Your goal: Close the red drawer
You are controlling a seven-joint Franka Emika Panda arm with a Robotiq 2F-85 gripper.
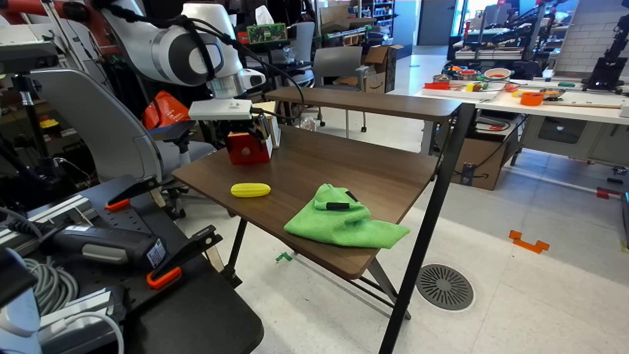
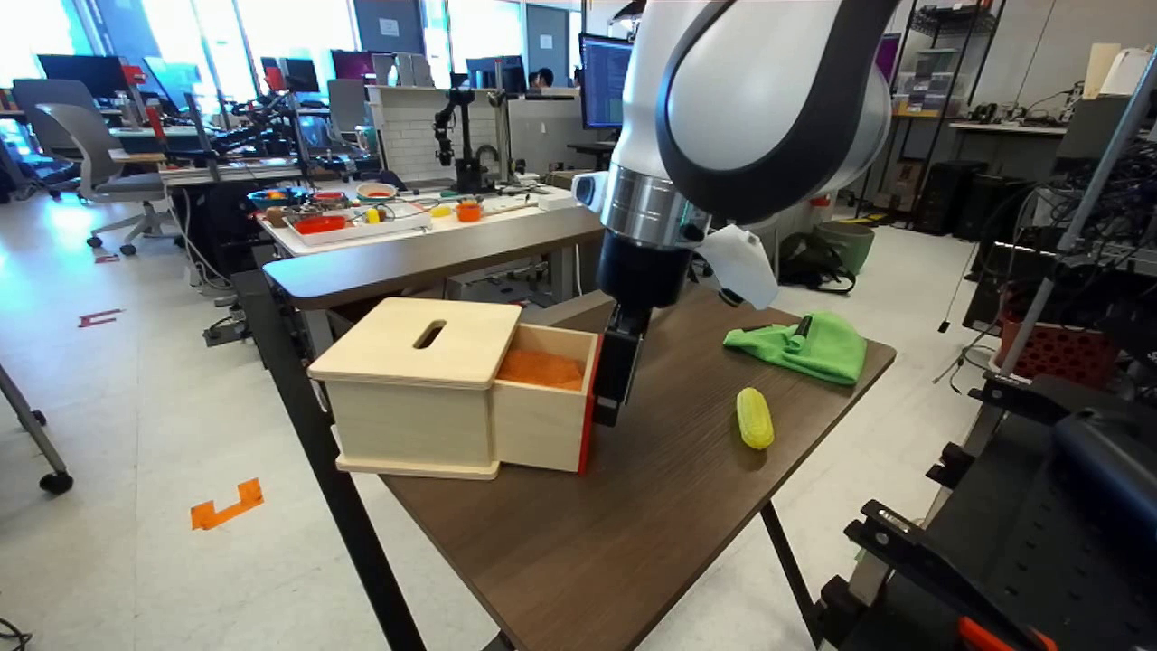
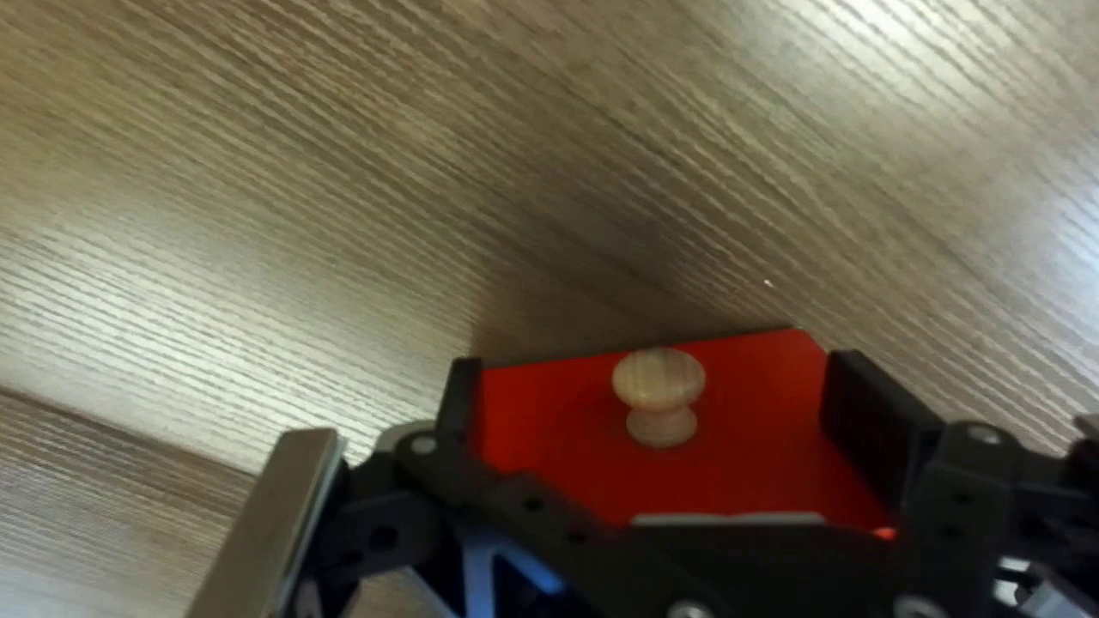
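Fingers (image 3: 876,425) gape wide, empty, by the red drawer (image 2: 542,425); yellow object (image 1: 250,190), green cloth (image 1: 339,226) apart.

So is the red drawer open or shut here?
Partly open: in an exterior view, the red drawer juts from its wooden box, its inside visible.

A green cloth (image 1: 336,224) and yellow object (image 1: 250,190) lie apart on a brown table (image 1: 339,160).

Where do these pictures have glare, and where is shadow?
In the wrist view, pale glare lies on the wood-grain tabletop, with shadow beside the red drawer front; in an exterior view, the windows wash out nearly white; in an exterior view, lighter and shaded areas cross the floor.
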